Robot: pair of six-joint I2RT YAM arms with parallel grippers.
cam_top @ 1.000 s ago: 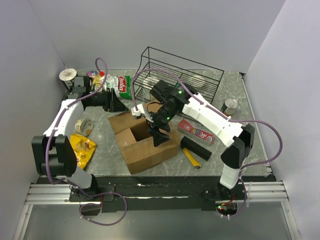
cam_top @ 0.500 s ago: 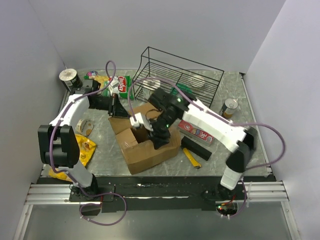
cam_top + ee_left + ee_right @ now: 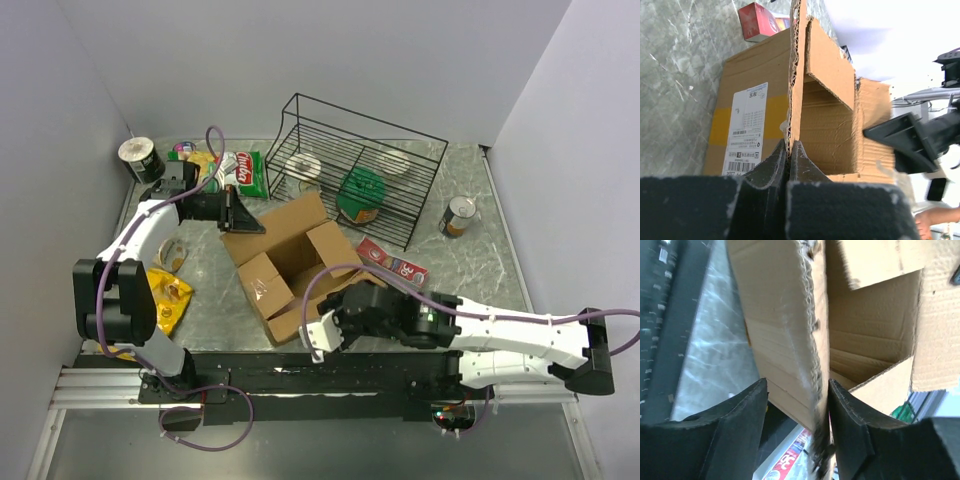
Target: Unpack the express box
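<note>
The express box point(image 3: 262, 285) is brown cardboard and sits mid-table with its flaps spread. My left gripper point(image 3: 243, 224) is at its far left corner, shut on the edge of an upright flap. In the left wrist view that gripper point(image 3: 789, 146) pinches the corrugated edge of the box point(image 3: 825, 65), next to the white label point(image 3: 747, 127). My right gripper point(image 3: 312, 330) is at the box's near rim. In the right wrist view this gripper point(image 3: 797, 405) stands open astride a box point(image 3: 780, 305) wall. The wall touches the right finger, with a gap on the left. What shows of the inside is bare cardboard.
A black wire basket point(image 3: 400, 160) at the back holds a green round item point(image 3: 360, 190) and white discs. A red carton point(image 3: 392, 262) and a can point(image 3: 460, 215) lie to the right. A green snack bag point(image 3: 243, 172), a tape roll point(image 3: 168, 252) and a yellow bag point(image 3: 165, 295) lie on the left.
My right arm came out from over the box and sank a little to its near rim. My left gripper shut on the far flap. The box's flaps spread wider.
</note>
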